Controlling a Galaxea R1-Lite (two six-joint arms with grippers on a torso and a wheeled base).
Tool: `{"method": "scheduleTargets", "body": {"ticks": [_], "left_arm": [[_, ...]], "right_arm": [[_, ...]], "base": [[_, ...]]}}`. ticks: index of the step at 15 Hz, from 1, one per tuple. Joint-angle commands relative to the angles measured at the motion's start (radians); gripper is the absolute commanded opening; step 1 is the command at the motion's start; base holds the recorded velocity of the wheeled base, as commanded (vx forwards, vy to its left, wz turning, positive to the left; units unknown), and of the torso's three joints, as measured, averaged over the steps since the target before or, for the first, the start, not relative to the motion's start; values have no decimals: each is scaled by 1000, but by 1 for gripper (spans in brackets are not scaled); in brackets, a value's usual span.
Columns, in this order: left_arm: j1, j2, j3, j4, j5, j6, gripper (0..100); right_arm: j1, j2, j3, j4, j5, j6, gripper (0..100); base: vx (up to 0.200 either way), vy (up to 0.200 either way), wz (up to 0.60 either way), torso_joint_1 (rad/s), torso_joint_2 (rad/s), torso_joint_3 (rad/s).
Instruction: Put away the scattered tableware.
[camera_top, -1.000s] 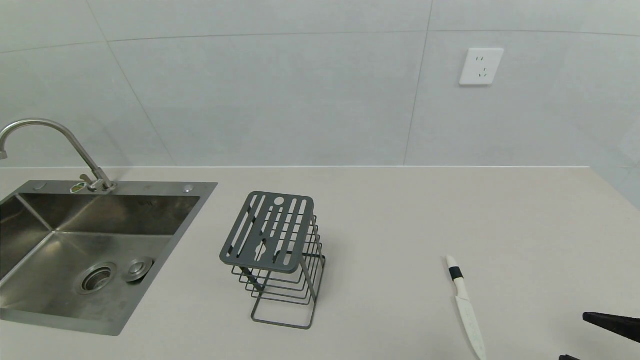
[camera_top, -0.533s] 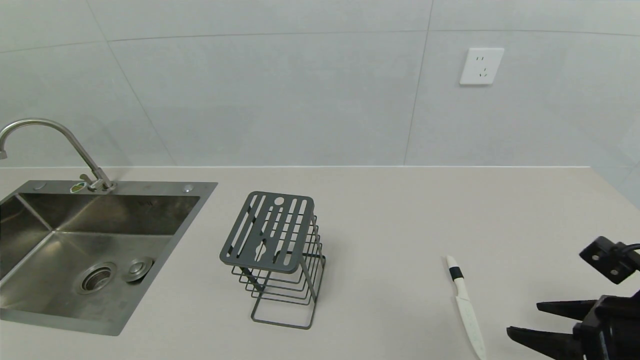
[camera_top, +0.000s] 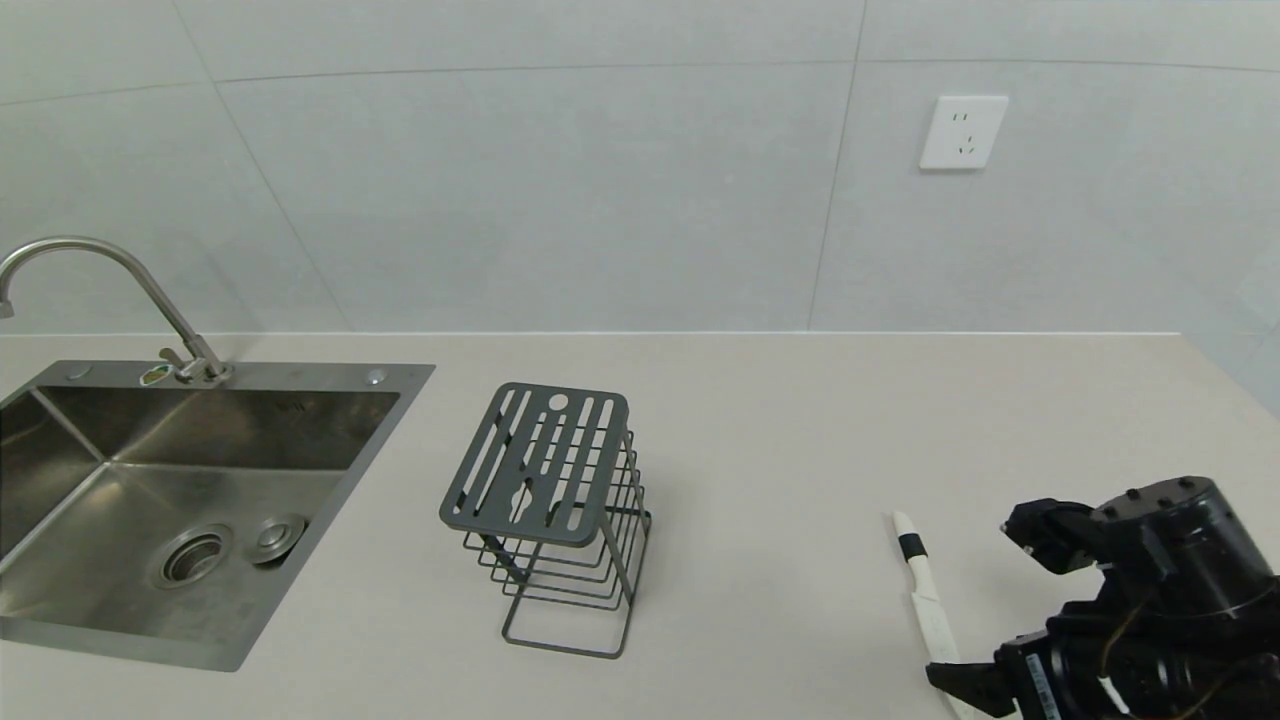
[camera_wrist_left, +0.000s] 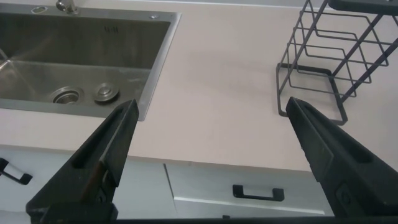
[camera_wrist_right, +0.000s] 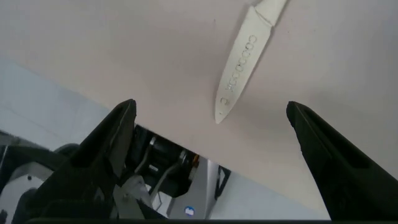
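Observation:
A white knife (camera_top: 925, 590) with a black band on its handle lies on the beige counter at the right, blade toward the front edge. My right gripper (camera_top: 965, 695) hovers over the blade end. In the right wrist view it (camera_wrist_right: 210, 109) is open, and the knife (camera_wrist_right: 242, 56) has its blade tip between the two fingers, untouched. A grey wire knife rack (camera_top: 545, 500) with a slotted top stands mid-counter. My left gripper (camera_wrist_left: 208, 109) is open and holds nothing, low by the counter's front edge between the sink (camera_wrist_left: 81, 56) and the rack (camera_wrist_left: 329, 68).
The steel sink (camera_top: 250, 420) with its faucet (camera_top: 100, 270) fills the counter's left part. A wall outlet (camera_top: 962, 132) sits high on the tiled wall. Bare counter lies between rack and knife. A drawer handle (camera_wrist_left: 258, 193) shows under the counter edge.
My right arm has come in from the lower right corner and moved left, bringing its open gripper over the knife's blade. Knife and rack have not moved.

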Motion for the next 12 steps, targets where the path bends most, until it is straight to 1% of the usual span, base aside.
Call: {"method": "scheduleTargets", "body": {"ticks": [1, 3, 5, 7, 10, 12], "left_arm": [[1, 1, 0, -1, 1, -1, 100], [1, 1, 0, -1, 0, -1, 100], [1, 1, 0, -1, 0, -1, 100], [1, 1, 0, -1, 1, -3, 100], [1, 1, 0, -1, 1, -3, 100], [1, 1, 0, -1, 1, -3, 100]], "right_arm": [[58, 130, -64, 0, -83, 50, 100], [35, 185, -112, -1, -145, 53, 100], [10, 230, -139, -1, -172, 48, 100], [-7, 268, -164, -9, -178, 42, 100], [-54, 335, -190, -101, -178, 19, 100], [-71, 352, -188, -135, -178, -30, 100]], "base": [[0, 0, 0, 0, 0, 0], [0, 0, 0, 0, 0, 0], [0, 0, 0, 0, 0, 0], [0, 0, 0, 0, 0, 0], [0, 0, 0, 0, 0, 0], [0, 0, 0, 0, 0, 0]]}}
